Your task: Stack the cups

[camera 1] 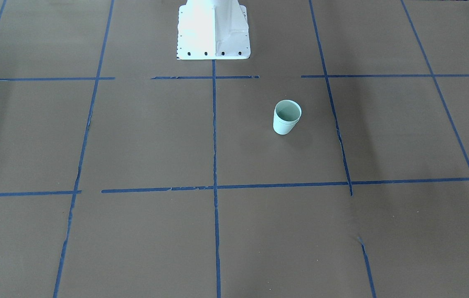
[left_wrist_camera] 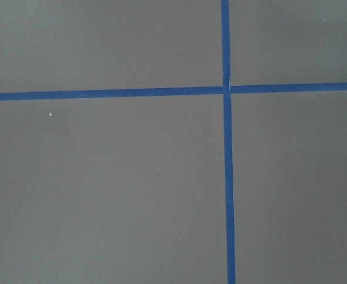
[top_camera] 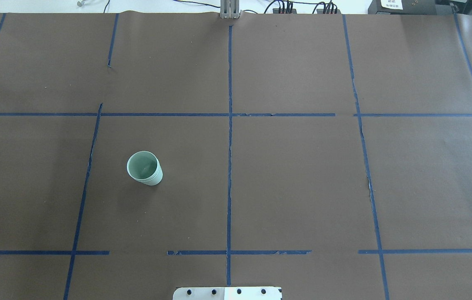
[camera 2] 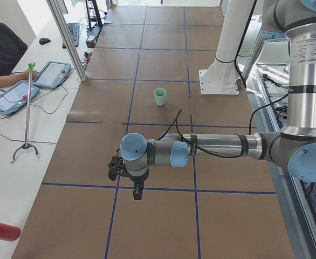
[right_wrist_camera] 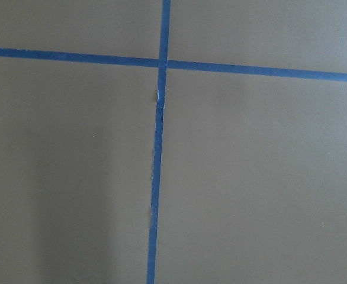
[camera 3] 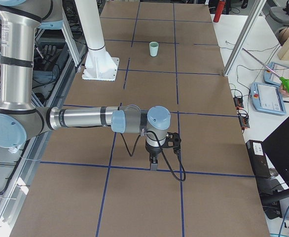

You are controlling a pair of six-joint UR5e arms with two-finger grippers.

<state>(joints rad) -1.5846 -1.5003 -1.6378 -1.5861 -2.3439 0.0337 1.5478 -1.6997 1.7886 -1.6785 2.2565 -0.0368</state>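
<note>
The cups [camera 1: 287, 117], apparently nested, stand upright on the table [top_camera: 302, 187], on the robot's left side. Light, smooth and likely slippery, they are best pinched across the rim. The left gripper [camera 2: 138, 190] and right gripper [camera 3: 153, 162] hover well away; whether either is open cannot be told.

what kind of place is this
Most likely a robotics lab work cell: a large table papered brown and gridded with blue tape, a robot arm beside a white pedestal, and a teach pendant on the side bench.
</note>
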